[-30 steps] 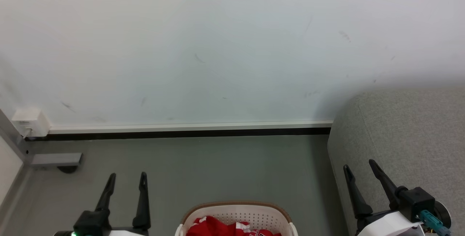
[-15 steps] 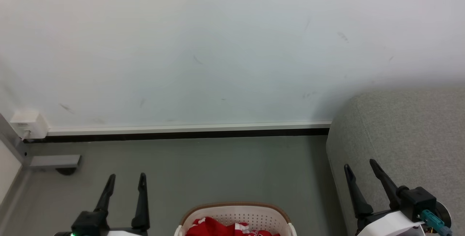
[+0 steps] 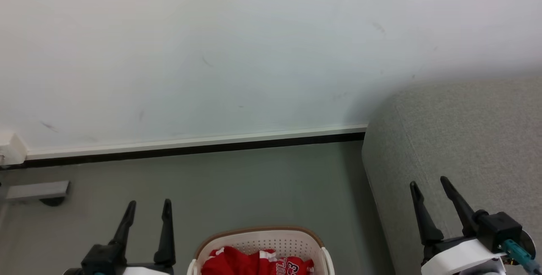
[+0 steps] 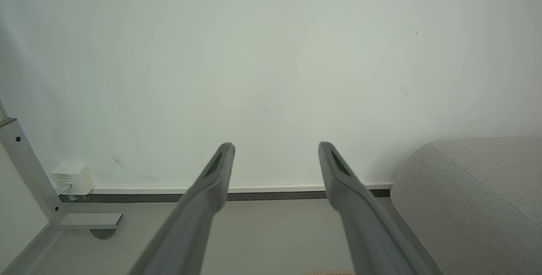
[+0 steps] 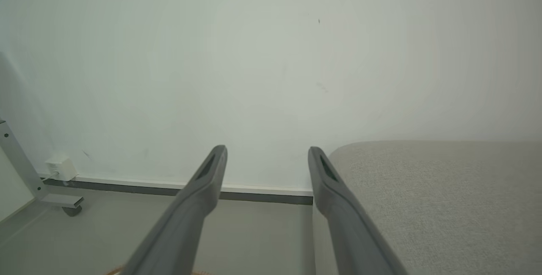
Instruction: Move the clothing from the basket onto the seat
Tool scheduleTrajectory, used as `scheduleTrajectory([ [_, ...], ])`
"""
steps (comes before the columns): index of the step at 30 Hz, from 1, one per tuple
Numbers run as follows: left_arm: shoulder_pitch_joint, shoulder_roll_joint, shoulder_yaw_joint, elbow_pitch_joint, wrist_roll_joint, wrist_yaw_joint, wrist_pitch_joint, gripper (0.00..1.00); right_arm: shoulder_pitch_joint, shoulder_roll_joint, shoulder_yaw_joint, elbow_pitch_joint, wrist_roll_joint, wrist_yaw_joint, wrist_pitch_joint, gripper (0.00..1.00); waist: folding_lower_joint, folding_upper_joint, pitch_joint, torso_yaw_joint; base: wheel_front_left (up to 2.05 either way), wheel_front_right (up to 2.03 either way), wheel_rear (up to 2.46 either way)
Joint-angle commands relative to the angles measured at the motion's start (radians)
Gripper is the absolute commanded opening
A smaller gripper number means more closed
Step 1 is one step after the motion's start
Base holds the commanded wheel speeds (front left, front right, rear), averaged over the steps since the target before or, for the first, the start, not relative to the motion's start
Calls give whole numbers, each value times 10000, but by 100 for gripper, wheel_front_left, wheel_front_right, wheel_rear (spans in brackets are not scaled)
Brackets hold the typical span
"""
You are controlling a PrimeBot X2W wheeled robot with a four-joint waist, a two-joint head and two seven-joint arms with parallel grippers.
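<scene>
Clothing (image 3: 250,264) heaped crosswise in basket (image 3: 258,235)

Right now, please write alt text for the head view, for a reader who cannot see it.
A cream basket holding red clothing sits low centre, between the open left claw and the open right claw. A grey seat stands at right, by a white wall.

basket (image 3: 276,243) cut by bottom edge, clothing (image 3: 237,264) partly cropped
</scene>
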Motion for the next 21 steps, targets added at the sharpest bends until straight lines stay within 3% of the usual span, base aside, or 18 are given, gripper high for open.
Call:
scheduleTrajectory([
  [1,-112,40,8,17,-134,-39,-6,100,-139,-80,-114,-212,3,-21,-70,100,0,0,234,-226,0,0,0],
  [11,-998,42,-135,453,-509,-174,-5,100,-693,-84,-422,-925,-37,-21,-49,100,0,0,1941,-1048,0,0,0],
  [21,-2708,45,-466,2598,-639,-670,-5,100,-1461,-169,-773,-1544,-38,-21,-49,100,0,0,3709,-1308,0,0,0],
])
